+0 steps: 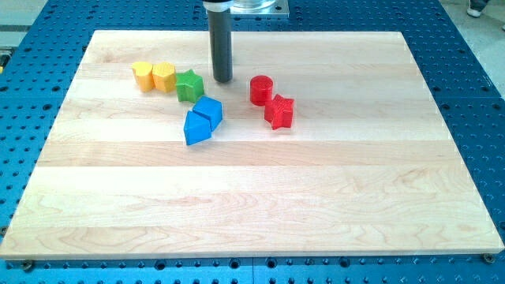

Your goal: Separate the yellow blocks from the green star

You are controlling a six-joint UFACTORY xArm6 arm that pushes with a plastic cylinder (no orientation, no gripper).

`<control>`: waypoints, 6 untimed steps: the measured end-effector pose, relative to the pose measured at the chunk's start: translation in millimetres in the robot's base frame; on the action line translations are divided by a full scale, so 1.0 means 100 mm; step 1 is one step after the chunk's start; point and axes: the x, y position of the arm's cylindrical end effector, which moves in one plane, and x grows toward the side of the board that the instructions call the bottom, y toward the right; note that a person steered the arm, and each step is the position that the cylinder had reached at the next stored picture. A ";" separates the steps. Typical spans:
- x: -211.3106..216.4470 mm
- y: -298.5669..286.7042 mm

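Note:
Two yellow blocks sit side by side at the upper left of the wooden board [252,205]: a yellow heart-like block [143,75] and a yellow hexagon-like block [163,76]. The green star [189,85] touches the right yellow block on its right side. My tip [222,80] stands just to the right of the green star, a small gap apart, between it and the red cylinder.
Two blue blocks [207,110] [196,128] lie together just below the green star. A red cylinder [261,89] and a red star [279,111] sit to the right of my tip. A blue perforated table [473,95] surrounds the board.

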 end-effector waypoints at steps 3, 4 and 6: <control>0.03 -0.04; -0.01 -0.36; 0.18 -0.80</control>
